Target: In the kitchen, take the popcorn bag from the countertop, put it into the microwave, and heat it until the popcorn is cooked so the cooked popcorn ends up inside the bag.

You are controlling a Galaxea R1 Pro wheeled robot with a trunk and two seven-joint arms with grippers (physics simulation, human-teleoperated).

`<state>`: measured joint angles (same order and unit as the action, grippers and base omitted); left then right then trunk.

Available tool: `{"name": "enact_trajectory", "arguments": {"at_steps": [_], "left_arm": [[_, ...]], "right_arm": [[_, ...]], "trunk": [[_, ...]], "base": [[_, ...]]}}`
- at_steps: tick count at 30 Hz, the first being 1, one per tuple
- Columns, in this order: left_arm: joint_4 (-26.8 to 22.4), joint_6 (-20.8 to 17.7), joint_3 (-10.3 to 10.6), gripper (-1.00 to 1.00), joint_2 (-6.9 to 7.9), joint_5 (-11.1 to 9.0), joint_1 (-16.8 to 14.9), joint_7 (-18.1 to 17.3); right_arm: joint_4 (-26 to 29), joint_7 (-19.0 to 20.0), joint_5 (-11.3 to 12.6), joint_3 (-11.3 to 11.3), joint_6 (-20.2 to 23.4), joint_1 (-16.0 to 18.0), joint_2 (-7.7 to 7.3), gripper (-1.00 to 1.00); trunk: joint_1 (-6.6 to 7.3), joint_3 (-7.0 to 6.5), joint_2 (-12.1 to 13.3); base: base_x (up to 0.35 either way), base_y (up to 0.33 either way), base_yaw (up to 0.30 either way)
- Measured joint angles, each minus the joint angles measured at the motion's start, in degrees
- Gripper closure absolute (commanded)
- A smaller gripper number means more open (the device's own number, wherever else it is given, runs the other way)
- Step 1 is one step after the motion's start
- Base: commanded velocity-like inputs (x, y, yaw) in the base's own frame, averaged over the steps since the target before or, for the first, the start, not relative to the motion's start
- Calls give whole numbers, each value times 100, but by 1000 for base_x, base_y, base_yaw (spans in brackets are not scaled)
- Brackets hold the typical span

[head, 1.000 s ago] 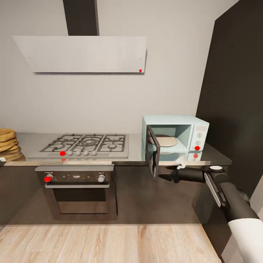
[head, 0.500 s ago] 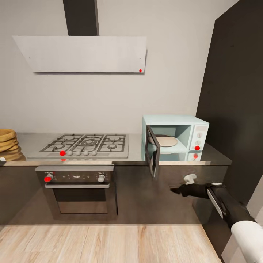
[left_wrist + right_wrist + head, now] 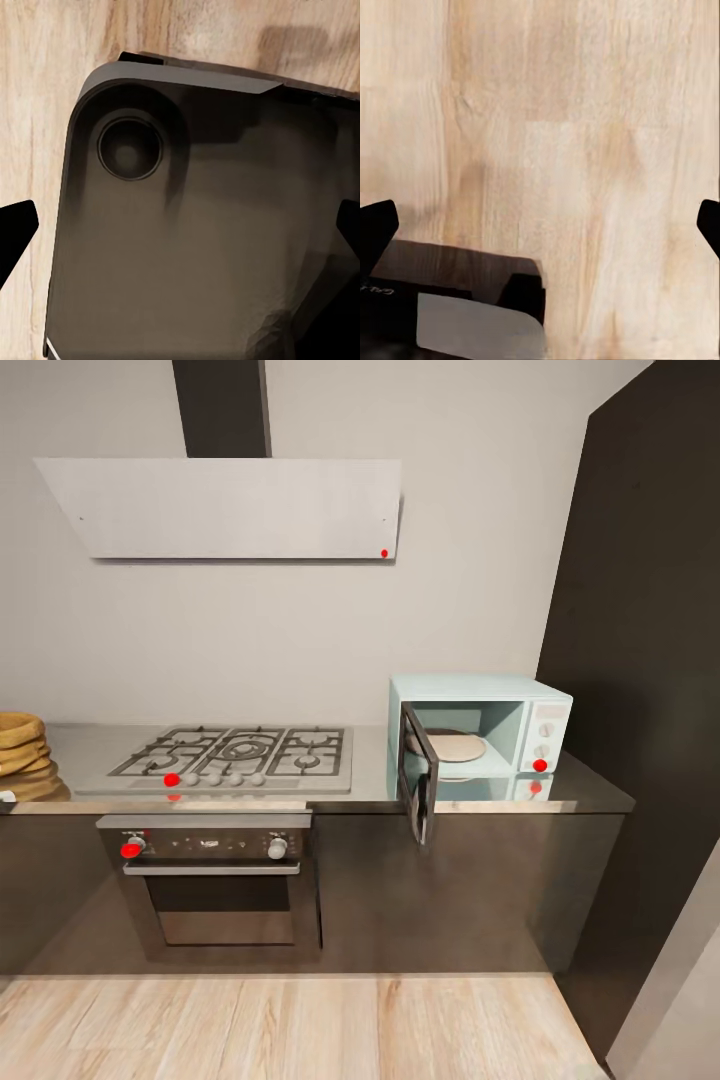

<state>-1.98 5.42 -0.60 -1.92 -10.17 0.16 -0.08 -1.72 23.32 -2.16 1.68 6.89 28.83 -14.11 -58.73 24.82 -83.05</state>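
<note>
The pale mint microwave (image 3: pixel 482 732) stands at the right end of the grey countertop (image 3: pixel 372 786). Its dark glass door (image 3: pixel 418 772) hangs open toward me, and inside lies only a round turntable plate (image 3: pixel 455 745). The popcorn bag is partly out of view. In the left wrist view my left gripper (image 3: pixel 180 232) is open, its dark fingertips (image 3: pixel 15 234) far apart above the robot's dark base (image 3: pixel 195 247). My right gripper (image 3: pixel 540 229) is also open and points down at the wooden floor (image 3: pixel 562 127).
A gas cooktop (image 3: pixel 235 754) sits left of the microwave, with a built-in oven (image 3: pixel 215 882) below and a hood (image 3: pixel 220 508) above. The tan popcorn bag stands at the counter's left end. A tall dark cabinet (image 3: pixel 650 660) bounds the right. Wooden floor (image 3: pixel 280 1025) lies in front.
My right arm, which reached toward the open microwave door a second ago, has dropped down and left the head view. The camera and the kitchen have not moved.
</note>
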Motion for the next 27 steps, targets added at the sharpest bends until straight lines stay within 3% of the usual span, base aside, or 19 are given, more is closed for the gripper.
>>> {"name": "enact_trajectory", "arguments": {"at_steps": [3,6,7,16,22,27], "left_arm": [[0,1,0,-100,0,1,0,0],[1,2,1,-100,0,0,0,0],[1,-1,0,-100,0,-1,0,0],[2,-4,-3,-100,0,-10,-1,3],[2,-6,0,-100,0,-4,-1,0],[2,-12,-5,-100,0,-11,-1,7]], "right_arm": [[-6,-638,96,-44,-612,-949,90,-100],[5,-1563,339,-66,-1258,-1716,393,-100],[4,-1682,377,-68,-1334,-1858,463,-100],[-3,-1866,404,-64,-1334,-1994,570,-100],[-3,-1880,396,-63,-1373,-2007,760,-100],[-2,-1882,425,-71,-1395,-2011,782,-100]], "trunk": [[0,0,0],[0,-1,0],[0,0,0],[0,-1,0],[0,-1,0],[0,-1,0]], "base": [[0,0,0],[0,0,0],[0,0,0],[0,0,194],[0,0,271],[0,0,270]]}}
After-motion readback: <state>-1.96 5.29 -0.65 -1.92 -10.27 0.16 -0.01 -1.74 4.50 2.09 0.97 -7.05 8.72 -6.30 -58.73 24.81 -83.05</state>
